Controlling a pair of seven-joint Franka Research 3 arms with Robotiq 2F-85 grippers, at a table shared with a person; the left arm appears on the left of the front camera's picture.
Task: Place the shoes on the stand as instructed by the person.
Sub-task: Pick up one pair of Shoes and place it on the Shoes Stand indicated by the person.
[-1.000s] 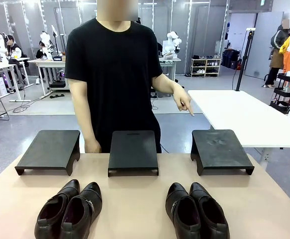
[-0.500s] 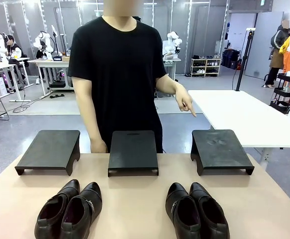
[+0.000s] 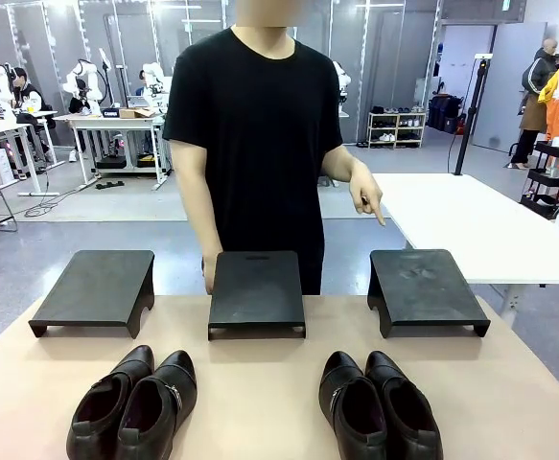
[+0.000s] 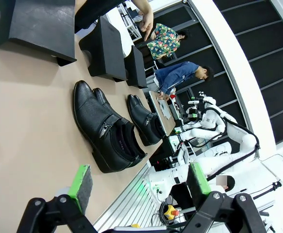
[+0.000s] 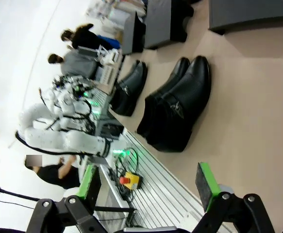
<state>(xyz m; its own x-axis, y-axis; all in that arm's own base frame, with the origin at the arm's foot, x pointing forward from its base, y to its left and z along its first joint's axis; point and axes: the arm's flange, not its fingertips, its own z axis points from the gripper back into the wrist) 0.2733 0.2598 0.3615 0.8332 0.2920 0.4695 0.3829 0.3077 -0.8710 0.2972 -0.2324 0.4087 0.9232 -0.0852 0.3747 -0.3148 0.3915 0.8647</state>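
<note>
Buckle pair (image 3: 133,407) on the table (image 3: 250,393) near-left of mid stand (image 3: 257,292), other pair (image 3: 380,410) near-right of it, person (image 3: 260,144) behind it with one hand (image 3: 365,195) pointing down to its right, left gripper (image 4: 139,180) and right gripper (image 5: 148,183) both released, holding nothing.

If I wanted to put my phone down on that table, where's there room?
All three tops are bare: left stand, middle stand, right stand. The widest free patch of table lies between the left pair of shoes and the right pair of shoes, up to the middle stand. Gaps between stands are narrow; shoes crowd the near edge.
</note>
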